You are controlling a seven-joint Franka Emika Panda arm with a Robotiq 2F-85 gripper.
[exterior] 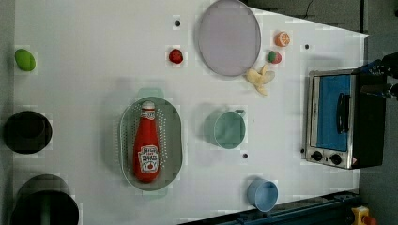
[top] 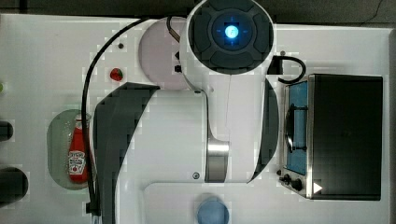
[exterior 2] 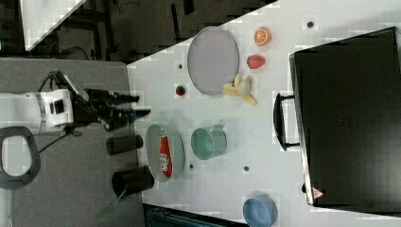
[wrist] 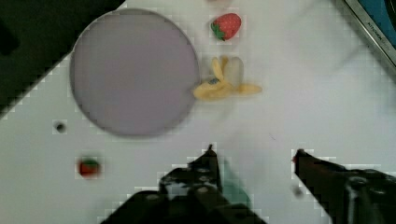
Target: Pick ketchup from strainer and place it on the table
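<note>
Inside strainer (exterior: 174, 140): ketchup (exterior: 146, 145), well apart from open gripper (exterior 2: 139, 106).

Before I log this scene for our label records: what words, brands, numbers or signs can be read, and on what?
Ketchup, lying in the strainer: white-and-red label with print, too blurred to read.
Toaster oven: small red-and-white triangular warning sign at its corner, with no legible text.
Toaster oven knobs: any markings are too small to read.
Nothing can be quoted.
</note>
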